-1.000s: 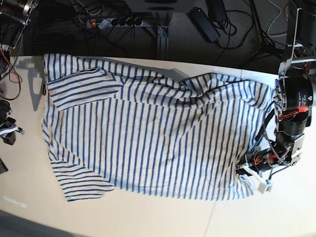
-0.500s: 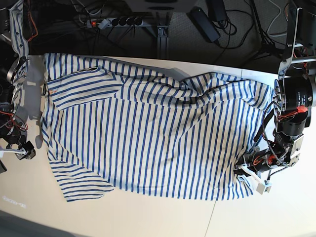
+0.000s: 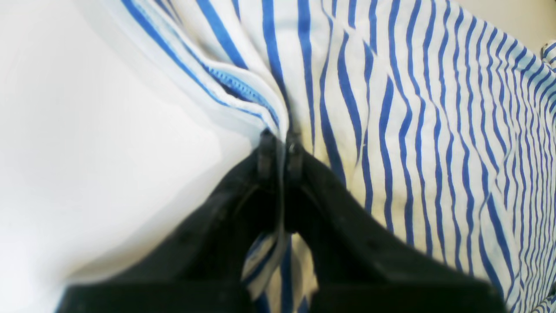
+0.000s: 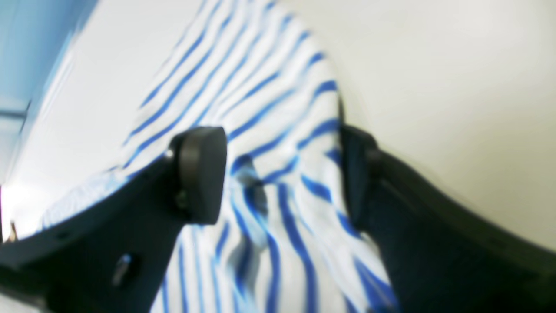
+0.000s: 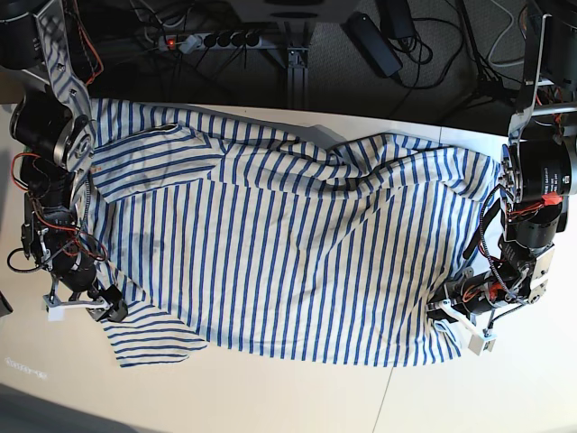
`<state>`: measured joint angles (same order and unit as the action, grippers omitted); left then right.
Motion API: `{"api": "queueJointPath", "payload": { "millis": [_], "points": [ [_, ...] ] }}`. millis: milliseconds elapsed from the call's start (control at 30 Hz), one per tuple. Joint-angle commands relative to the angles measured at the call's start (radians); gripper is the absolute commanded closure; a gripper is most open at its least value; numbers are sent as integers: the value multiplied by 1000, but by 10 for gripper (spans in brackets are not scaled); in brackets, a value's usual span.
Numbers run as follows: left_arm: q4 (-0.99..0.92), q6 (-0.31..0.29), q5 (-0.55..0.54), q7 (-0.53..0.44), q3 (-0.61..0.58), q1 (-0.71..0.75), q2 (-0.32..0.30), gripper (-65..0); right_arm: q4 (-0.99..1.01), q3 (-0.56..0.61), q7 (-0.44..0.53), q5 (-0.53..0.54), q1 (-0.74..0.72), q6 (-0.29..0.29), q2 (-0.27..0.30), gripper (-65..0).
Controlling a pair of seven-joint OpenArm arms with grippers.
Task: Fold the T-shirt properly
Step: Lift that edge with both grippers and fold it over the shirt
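T-shirt soft, light, limp; take by hem corners. Left gripper clamped on right-side hem. Right gripper spread wide, straddling left edge, nothing pinched.

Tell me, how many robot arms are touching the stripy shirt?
2. The left gripper pinches the T-shirt at one end; the right gripper, open, straddles cloth at the other end.
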<state>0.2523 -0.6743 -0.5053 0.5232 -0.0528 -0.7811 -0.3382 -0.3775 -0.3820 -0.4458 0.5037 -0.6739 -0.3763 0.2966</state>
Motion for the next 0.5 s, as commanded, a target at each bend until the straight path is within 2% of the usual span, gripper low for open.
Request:
{"api": "queueJointPath", "payload": {
  "millis": [0, 67, 100, 133, 200, 233, 333, 467],
  "points": [
    [10, -24, -7, -11, 2, -33, -8, 0, 2, 5, -70, -37, -2, -51, -7, -394],
    [10, -24, -7, -11, 2, -33, -8, 0, -10, 5, -69, -57, -2, -51, -16, -383],
    [10, -24, -8, -11, 2, -33, -8, 0, -16, 5, -69, -73, -2, -51, -16, -341],
    [10, -24, -10, -11, 2, -33, -8, 0, -24, 5, -69, -96, -2, -51, -14, -269],
    [10, -24, -21, -11, 2, -33, -8, 0, -43, 5, -70, -147, -1, -51, -8, -69],
    [10, -24, -31, -11, 2, -34, -9, 0, -56, 5, -69, -163, 1, -50, -5, 0],
    [10, -24, -61, 17, 2, -43, -10, 0, -102, 5, -70, -200, 1, -54, 3, 0],
    [10, -24, -103, 174, 2, -82, -14, 0, -198, 14, -92, -195, 7, -82, 17, 0]
  ]
}}
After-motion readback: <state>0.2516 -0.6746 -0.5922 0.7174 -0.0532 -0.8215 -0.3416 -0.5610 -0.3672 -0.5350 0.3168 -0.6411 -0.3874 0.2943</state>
